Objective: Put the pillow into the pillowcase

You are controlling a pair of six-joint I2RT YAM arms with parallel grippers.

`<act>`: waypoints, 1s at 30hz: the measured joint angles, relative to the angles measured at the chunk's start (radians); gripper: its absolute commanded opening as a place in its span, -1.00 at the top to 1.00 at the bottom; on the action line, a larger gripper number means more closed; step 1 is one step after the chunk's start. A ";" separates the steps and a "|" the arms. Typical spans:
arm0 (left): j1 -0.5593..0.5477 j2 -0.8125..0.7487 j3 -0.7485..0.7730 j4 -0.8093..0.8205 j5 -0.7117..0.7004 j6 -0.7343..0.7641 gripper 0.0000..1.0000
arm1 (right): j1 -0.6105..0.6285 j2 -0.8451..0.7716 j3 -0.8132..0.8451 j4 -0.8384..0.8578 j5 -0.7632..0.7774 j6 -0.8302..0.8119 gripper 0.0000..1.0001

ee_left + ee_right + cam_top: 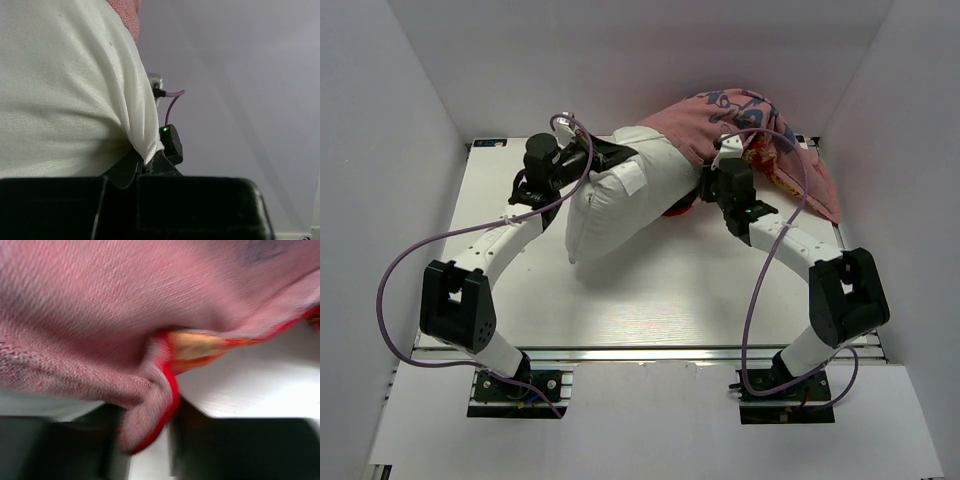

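The white pillow (615, 205) lies tilted across the middle of the table, its far end pushed into the mouth of the red pillowcase (760, 135) at the back right. My left gripper (610, 155) is at the pillow's far left corner. In the left wrist view that gripper (145, 162) is shut on a pinched corner of the pillow (60, 90), with a bit of pillowcase (125, 12) showing above. My right gripper (705, 185) is at the pillowcase's opening. The right wrist view is blurred, and there a red-edged fold of the pillowcase (100, 315) hangs between the jaws of my right gripper (147, 435), which are closing on it.
The white table (650, 300) is boxed in by white walls at the left, back and right. Purple cables (430, 250) loop off both arms. The arm bases stand at the near edge. A strip of table (260, 385) shows under the pillowcase.
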 measured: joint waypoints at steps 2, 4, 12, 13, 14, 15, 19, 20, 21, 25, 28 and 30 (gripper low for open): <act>0.006 -0.005 -0.012 0.002 0.005 0.005 1.00 | -0.028 -0.008 0.005 0.014 -0.019 -0.017 1.00; 0.011 -0.007 -0.021 0.002 0.011 0.013 1.00 | -0.048 -0.033 0.002 0.015 -0.047 -0.030 1.00; 0.023 -0.010 0.026 -0.187 0.057 0.242 1.00 | -0.026 -0.257 0.005 -0.090 -0.291 -0.051 1.00; 0.024 -0.011 0.043 -0.233 0.057 0.302 1.00 | -0.012 -0.251 0.045 -0.124 -0.305 -0.042 1.00; 0.025 -0.011 0.059 -0.254 0.057 0.333 1.00 | 0.006 -0.233 0.107 -0.159 -0.319 -0.029 1.00; 0.025 -0.013 0.067 -0.278 0.056 0.375 1.00 | 0.022 -0.211 0.165 -0.195 -0.327 -0.015 1.00; 0.027 -0.020 0.071 -0.357 0.047 0.492 1.00 | 0.092 -0.048 0.499 -0.326 -0.353 0.045 1.00; 0.028 -0.020 0.072 -0.375 0.041 0.512 1.00 | 0.112 -0.001 0.590 -0.356 -0.360 0.056 1.00; 0.029 -0.020 0.072 -0.392 0.037 0.527 1.00 | 0.133 0.046 0.683 -0.381 -0.363 0.068 1.00; 0.022 -0.034 0.065 -0.442 0.028 0.573 1.00 | 0.199 0.196 0.954 -0.505 -0.366 0.094 1.00; 0.018 -0.085 0.016 -0.448 -0.011 0.606 1.00 | 0.217 0.264 1.011 -0.552 -0.374 0.123 1.00; 0.012 -0.113 -0.027 -0.467 -0.049 0.631 1.00 | 0.221 0.272 0.956 -0.552 -0.404 0.151 1.00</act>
